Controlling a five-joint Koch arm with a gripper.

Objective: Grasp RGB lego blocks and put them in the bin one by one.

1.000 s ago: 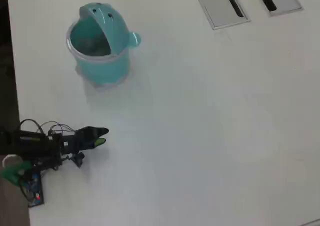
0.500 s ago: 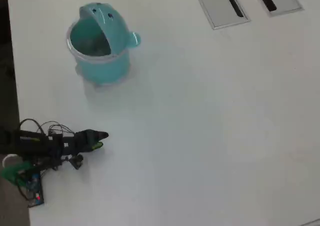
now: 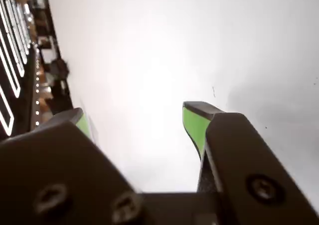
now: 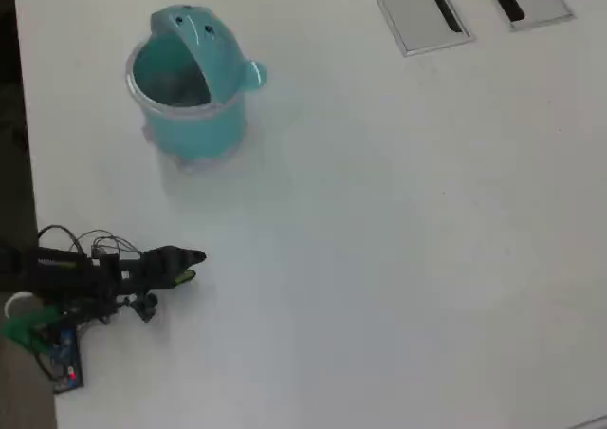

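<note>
The teal bin is seen in the overhead view standing upright on the white table, toward the upper left of the picture, with its domed lid flipped up at the far side so that the mouth lies open. A small round knob projects from the bin's right side, and a clear band runs around the rim. Inside the bin only a dim, greyish floor can be made out (whether any block lies there cannot be told). No lego block is seen on the table in either view.

Below the bin and a little to its left, well apart from it, the gripper is held low over the table at the end of the black arm, pointing right. In the wrist view the gripper is shown with its two green-lined jaws spread apart and only bare white table between them.

Far to the right of the bin, at the top edge, two flat grey slotted plates are set into the table.
</note>
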